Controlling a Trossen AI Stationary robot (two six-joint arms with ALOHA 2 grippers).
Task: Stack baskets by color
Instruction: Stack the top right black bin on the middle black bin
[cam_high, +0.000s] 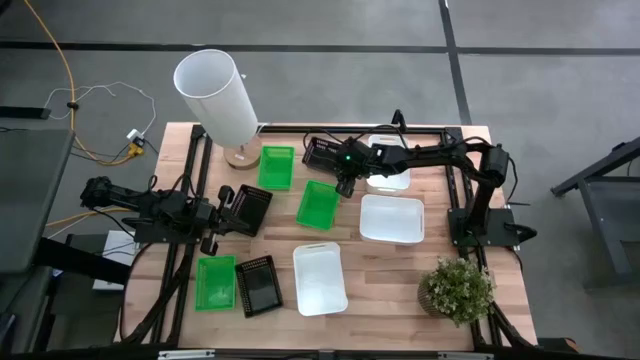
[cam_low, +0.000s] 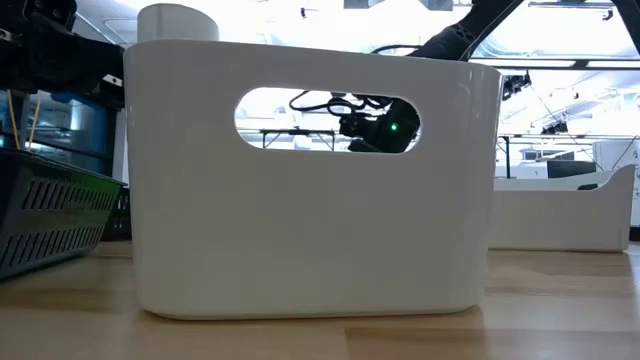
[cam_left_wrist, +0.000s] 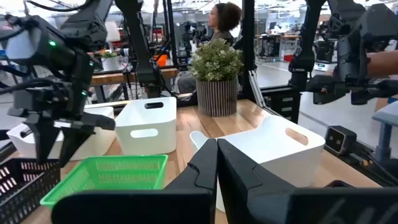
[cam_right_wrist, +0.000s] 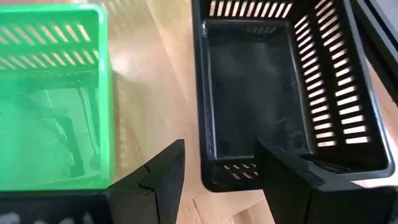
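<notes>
My right gripper (cam_high: 345, 183) hangs open beside the near end of a green basket (cam_high: 318, 204) in the table's middle. In the right wrist view, that green basket (cam_right_wrist: 50, 106) and a black basket (cam_right_wrist: 273, 87) lie side by side beyond the gripper (cam_right_wrist: 217, 168), and the black one's near end shows between its fingers. My left gripper (cam_high: 222, 212) is shut and empty beside another black basket (cam_high: 250, 208). In the left wrist view its fingers (cam_left_wrist: 208, 168) are pressed together. Another green basket (cam_high: 277, 167) lies at the back. At the front are a third green one (cam_high: 215, 282), a black one (cam_high: 258, 286) and a white one (cam_high: 320, 278). Two more white baskets (cam_high: 391, 219) (cam_high: 392, 178) lie on the right.
A tall white cylinder (cam_high: 218, 92) on a wooden base stands at the back left. A potted plant (cam_high: 456, 288) sits at the front right corner. The right arm's base (cam_high: 480, 215) stands on the right side. A person (cam_left_wrist: 221, 18) shows in the room beyond.
</notes>
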